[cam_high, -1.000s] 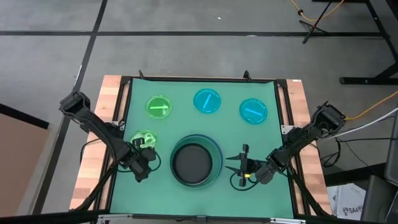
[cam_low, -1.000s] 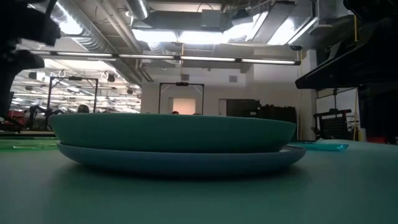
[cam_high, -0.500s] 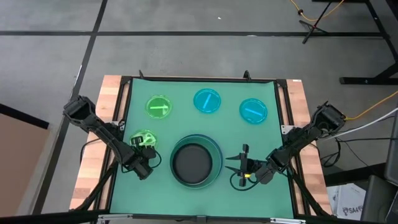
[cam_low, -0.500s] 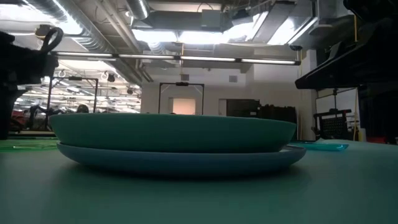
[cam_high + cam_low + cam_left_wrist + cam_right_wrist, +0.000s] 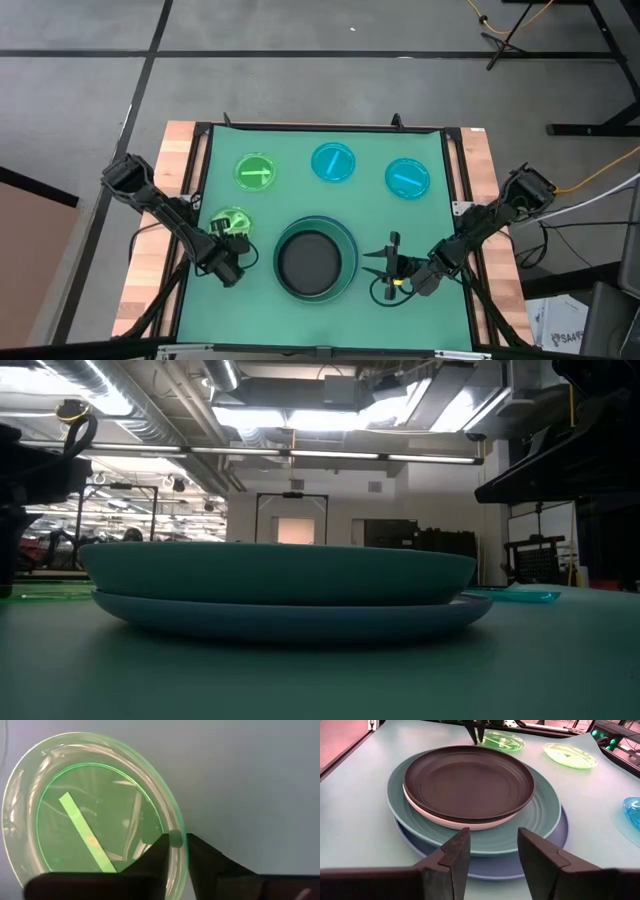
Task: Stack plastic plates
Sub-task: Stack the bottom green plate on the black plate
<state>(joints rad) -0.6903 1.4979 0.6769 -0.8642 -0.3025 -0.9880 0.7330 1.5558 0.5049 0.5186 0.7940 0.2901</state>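
Four plates are stacked at the table's near middle (image 5: 315, 262): black (image 5: 470, 782) on white (image 5: 465, 823), on teal-green (image 5: 280, 572), on blue (image 5: 290, 616). Two small green plates lie left of the stack, one near (image 5: 228, 220) and one farther (image 5: 254, 171). Two small cyan plates (image 5: 333, 162), (image 5: 407, 177) lie toward the far edge. My left gripper (image 5: 175, 839) is shut on the nearer green plate. My right gripper (image 5: 492, 847) hangs open just right of the stack, touching nothing. My left gripper pinches the rim (image 5: 176, 838) of the nearer small green plate, on its near side. One finger (image 5: 159, 845) is inside the rim and the other (image 5: 196, 846) outside. The fingers come from above, pointing down. The plate lies flat on the mat.
A green mat (image 5: 440, 215) covers the table inside a dark frame, with wooden strips at the left and right edges. Bare mat lies on the near side of the stack and between the stack and the far plates.
My left gripper has come down over the nearer small green plate and shifted slightly toward it. The plates and my right arm have kept still.
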